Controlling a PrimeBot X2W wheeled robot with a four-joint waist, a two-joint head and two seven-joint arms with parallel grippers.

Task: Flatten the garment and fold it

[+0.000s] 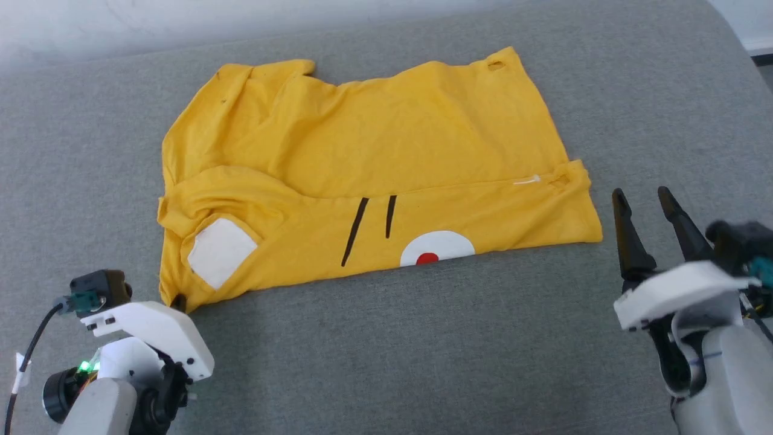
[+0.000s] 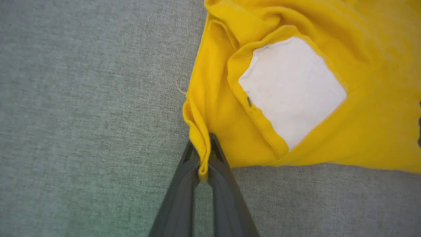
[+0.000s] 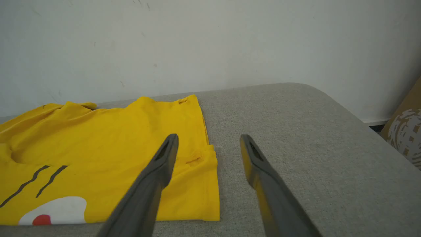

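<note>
Head view shows the yellow shirt (image 1: 374, 175) lying part folded on a big grey cushion (image 1: 423, 350). The left gripper (image 2: 202, 148) pinches the shirt's near left corner, its two dark fingers closed tight on a fold of yellow cloth. From the head, that grip is mostly hidden behind the white wrist (image 1: 151, 338). The right gripper (image 1: 641, 199) sits just off the shirt's right edge, not touching it, fingers wide apart with nothing between them. Bare grey cushion lies all around the shirt, with lots of room in front and to the right. A white patch (image 2: 292, 89) sits near the pinched corner. The white circle (image 1: 438, 243) with a red dot (image 1: 427, 258) is cut off by the shirt's near edge. A brown thing (image 3: 406, 131) past the cushion's far right corner is cut off and hard to make out.
</note>
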